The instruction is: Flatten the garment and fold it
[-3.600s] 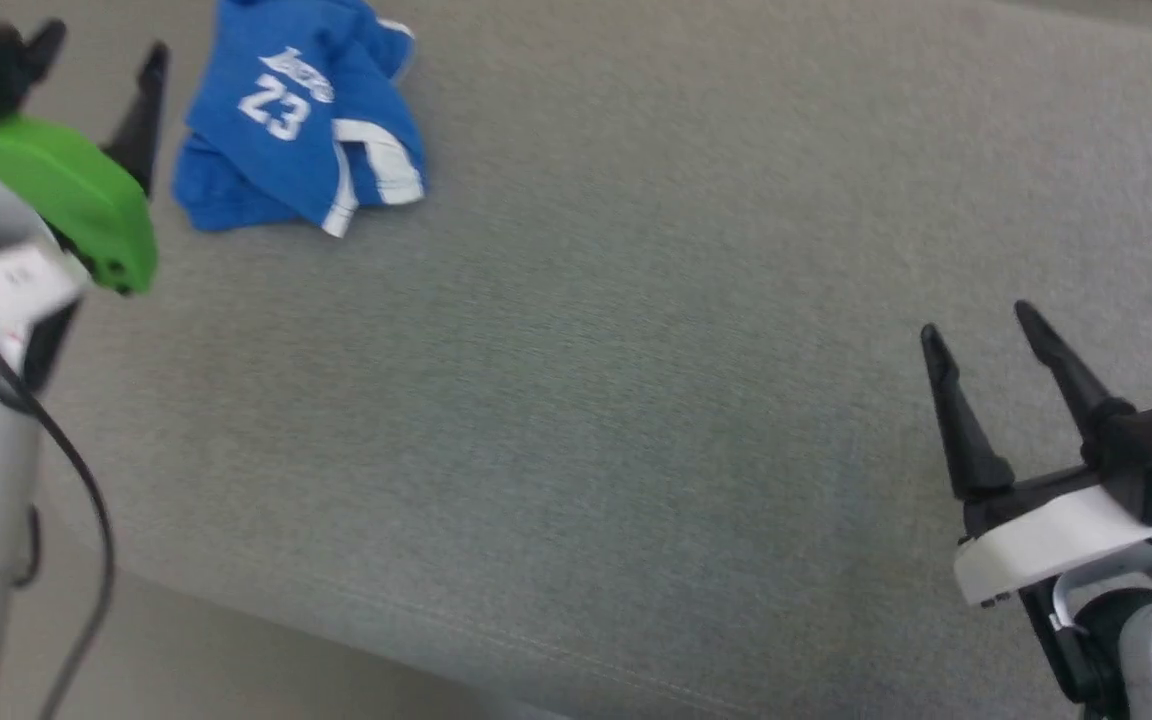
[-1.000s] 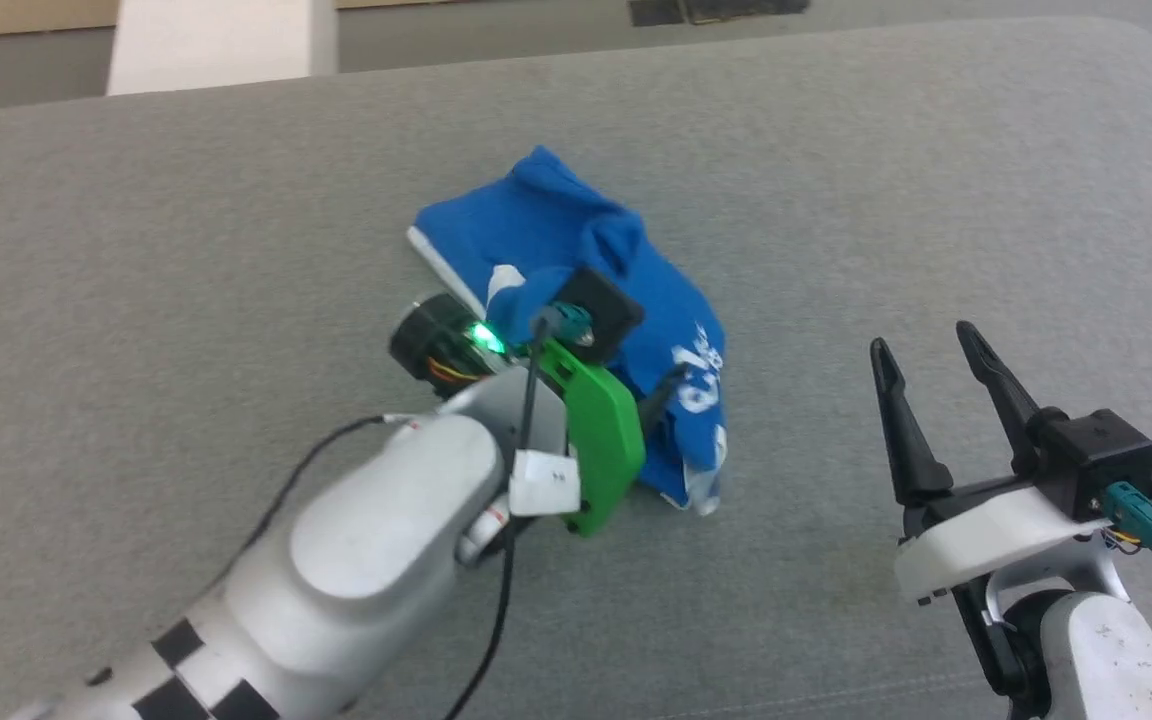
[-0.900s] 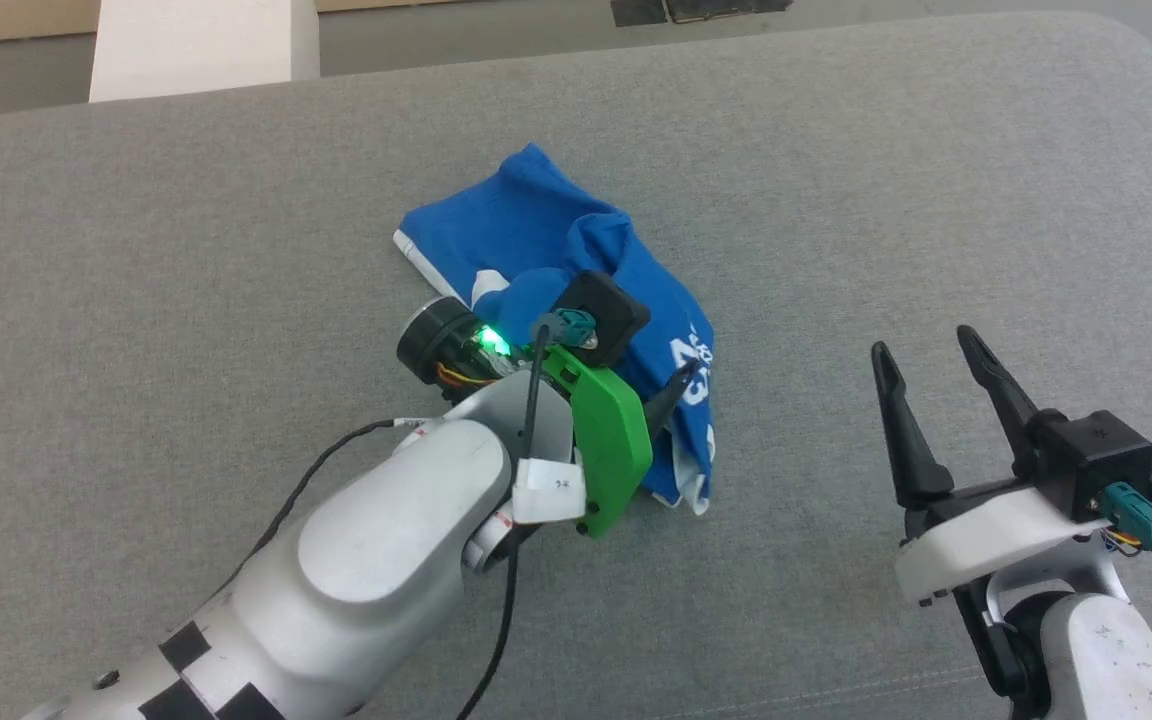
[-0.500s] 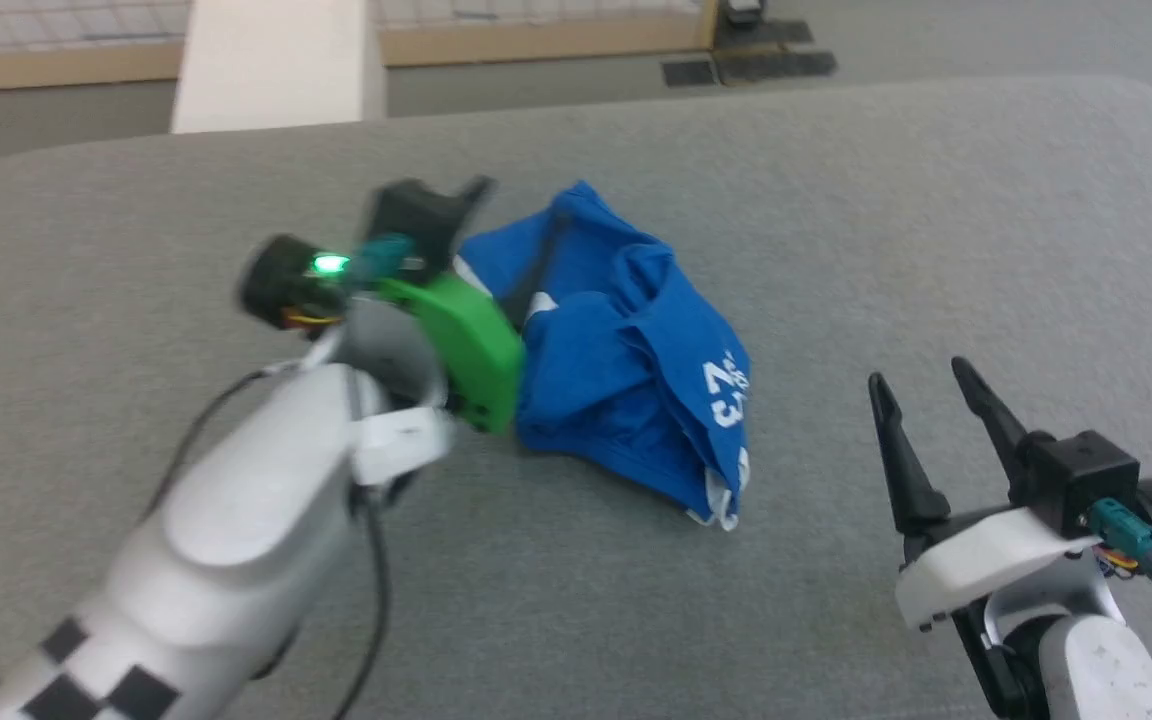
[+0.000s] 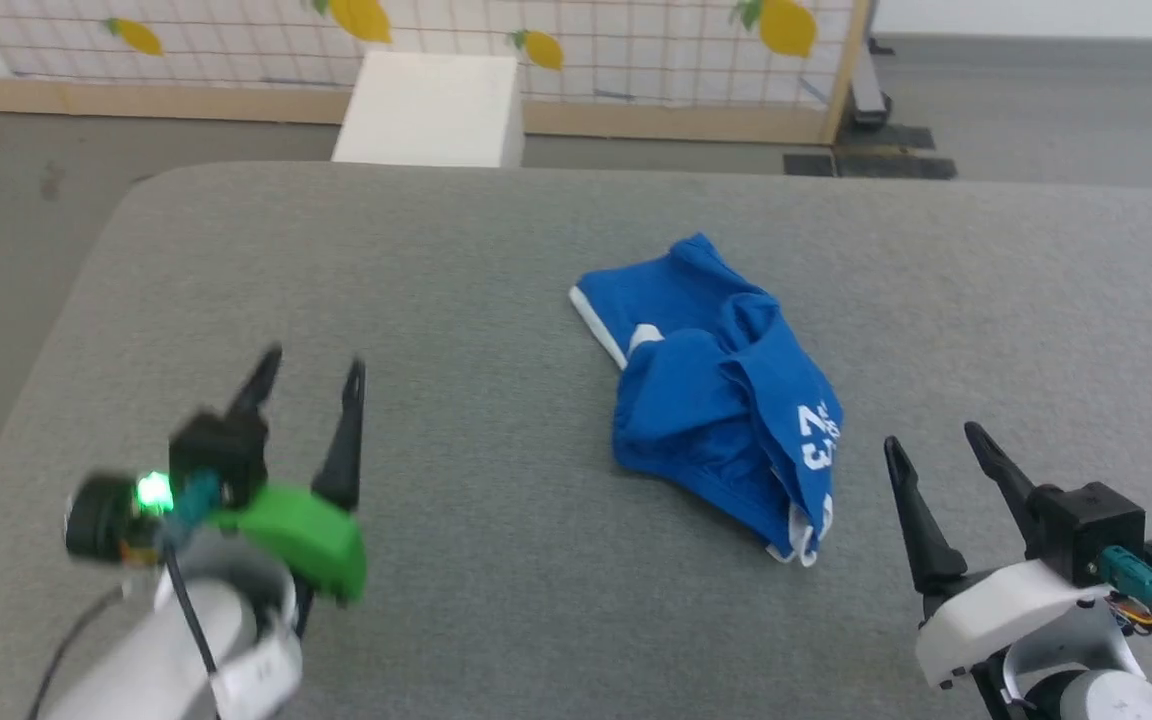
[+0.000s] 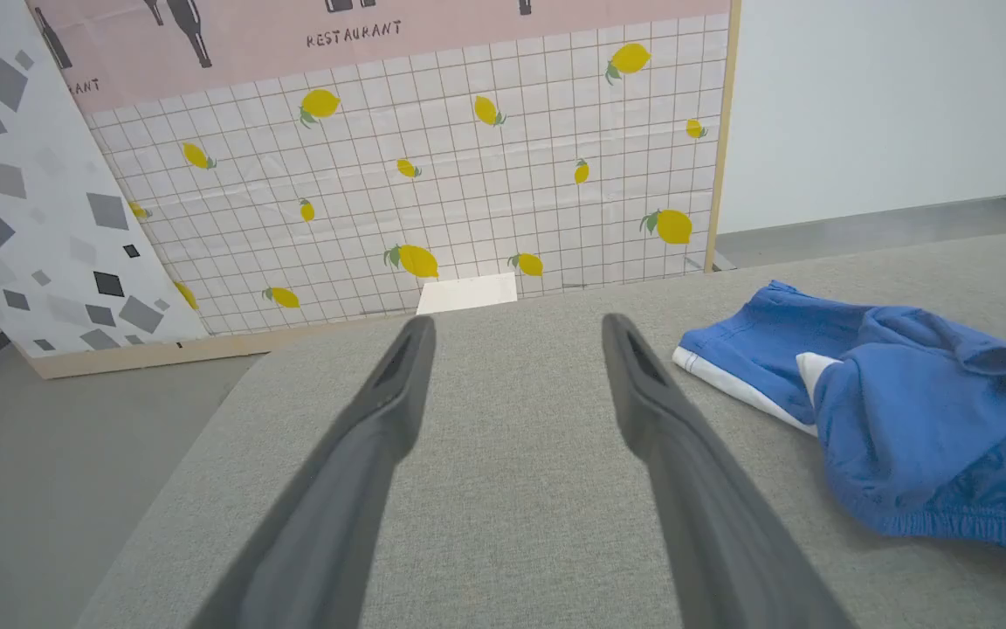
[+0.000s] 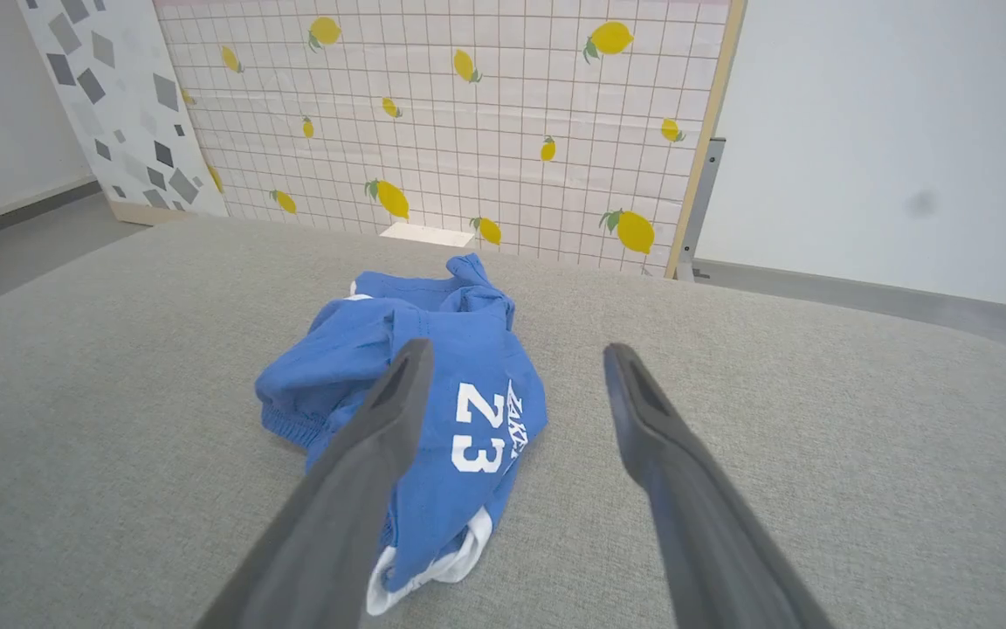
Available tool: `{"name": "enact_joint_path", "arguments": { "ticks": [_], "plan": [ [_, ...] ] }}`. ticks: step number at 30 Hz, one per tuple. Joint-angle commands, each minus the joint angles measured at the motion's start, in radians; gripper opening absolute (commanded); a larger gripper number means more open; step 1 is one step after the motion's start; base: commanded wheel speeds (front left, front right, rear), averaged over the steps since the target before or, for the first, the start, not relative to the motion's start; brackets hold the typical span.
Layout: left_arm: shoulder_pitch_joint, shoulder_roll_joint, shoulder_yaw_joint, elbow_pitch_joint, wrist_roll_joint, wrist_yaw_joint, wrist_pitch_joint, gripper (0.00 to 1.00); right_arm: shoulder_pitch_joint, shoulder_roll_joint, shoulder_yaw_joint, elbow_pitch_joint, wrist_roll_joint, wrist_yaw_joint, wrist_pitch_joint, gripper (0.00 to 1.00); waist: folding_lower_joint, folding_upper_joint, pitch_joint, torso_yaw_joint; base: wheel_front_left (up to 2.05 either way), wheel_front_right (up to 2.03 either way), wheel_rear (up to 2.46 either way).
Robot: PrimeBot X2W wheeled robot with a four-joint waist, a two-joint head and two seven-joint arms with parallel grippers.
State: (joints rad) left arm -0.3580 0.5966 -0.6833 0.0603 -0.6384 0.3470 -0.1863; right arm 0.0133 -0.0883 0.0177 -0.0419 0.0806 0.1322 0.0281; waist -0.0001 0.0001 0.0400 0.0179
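Observation:
The garment, bright blue shorts with white hems and a white "23", lies crumpled in a heap on the grey padded table. It shows at the right of the left wrist view and ahead, slightly left, in the right wrist view. My left gripper hovers open and empty well to the garment's left. My right gripper stands open and empty just right of the heap's near end. In each wrist view the fingers are spread with nothing between them.
The table's rounded left edge drops to a grey floor. Beyond its far edge stand a white box and a tiled lemon-print panel with a wooden frame. A patterned panel stands at the left.
My left gripper pulled back to the left. The garment stayed in a heap. The head camera tilted up, showing the wall. The right gripper moved sideways and rose a little.

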Motion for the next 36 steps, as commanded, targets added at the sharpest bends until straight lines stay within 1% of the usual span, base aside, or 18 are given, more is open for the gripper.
{"name": "enact_joint_path", "arguments": {
  "ticks": [1, 6, 10, 13, 16, 21, 24, 27, 31, 35, 36],
  "plan": [
    [0.041, 0.007, -0.003, -0.017, 0.016, 0.020, -0.014, 1.00, 0.015, -0.002, 0.001, -0.004, 0.007, -0.002, 0.006, 1.00, 0.0001, -0.0001, -0.016, 0.023, 0.00, 0.00, 0.00],
    [0.123, 0.002, -0.029, -0.069, 0.043, 0.062, -0.037, 1.00, 0.033, -0.002, 0.000, -0.001, 0.005, -0.002, 0.015, 1.00, 0.0001, -0.0001, -0.012, 0.038, 0.00, 0.00, 0.00],
    [0.125, -0.010, -0.027, -0.090, 0.044, 0.076, -0.039, 1.00, 0.037, -0.004, -0.006, -0.005, 0.002, -0.002, 0.028, 1.00, 0.0001, -0.0001, -0.006, 0.054, 0.00, 0.00, 0.00],
    [0.108, -0.012, -0.029, -0.098, 0.047, 0.074, -0.033, 1.00, 0.020, -0.020, 0.015, -0.006, 0.007, -0.002, 0.078, 1.00, 0.0001, -0.0001, 0.008, 0.067, 0.00, 0.00, 0.00],
    [0.090, -0.012, -0.031, -0.102, 0.051, 0.067, -0.029, 1.00, -0.014, -0.060, 0.059, 0.002, -0.001, -0.002, 0.152, 1.00, 0.0001, -0.0001, 0.029, 0.078, 0.00, 0.00, 0.00],
    [0.077, -0.019, -0.034, -0.095, 0.055, 0.064, -0.033, 1.00, -0.103, -0.100, 0.111, 0.049, 0.000, -0.002, 0.316, 1.00, 0.0001, -0.0001, 0.069, 0.109, 0.00, 0.00, 0.00],
    [0.075, -0.030, -0.038, -0.089, 0.056, 0.062, -0.037, 1.00, -0.145, -0.113, 0.124, 0.081, 0.006, -0.002, 0.403, 1.00, 0.0001, -0.0001, 0.086, 0.130, 0.00, 0.00, 0.00],
    [0.072, -0.041, -0.044, -0.080, 0.056, 0.059, -0.039, 1.00, -0.177, -0.125, 0.135, 0.108, 0.011, -0.002, 0.467, 1.00, 0.0001, -0.0001, 0.101, 0.152, 0.00, 0.00, 0.00],
    [0.062, -0.051, -0.050, -0.066, 0.056, 0.051, -0.041, 1.00, -0.199, -0.139, 0.131, 0.130, 0.011, -0.002, 0.490, 1.00, 0.0001, -0.0001, 0.118, 0.174, 0.00, 0.00, 0.00],
    [0.056, -0.057, -0.050, -0.056, 0.055, 0.048, -0.045, 1.00, -0.210, -0.148, 0.127, 0.147, 0.013, -0.002, 0.490, 1.00, 0.0001, -0.0001, 0.131, 0.182, 0.00, 0.00, 0.00],
    [0.055, -0.058, -0.051, -0.053, 0.056, 0.046, -0.045, 1.00, -0.212, -0.150, 0.127, 0.152, 0.014, -0.002, 0.487, 0.16, 0.0001, -0.0001, 0.133, 0.182, 0.00, 0.00, 0.00]
  ]
}}
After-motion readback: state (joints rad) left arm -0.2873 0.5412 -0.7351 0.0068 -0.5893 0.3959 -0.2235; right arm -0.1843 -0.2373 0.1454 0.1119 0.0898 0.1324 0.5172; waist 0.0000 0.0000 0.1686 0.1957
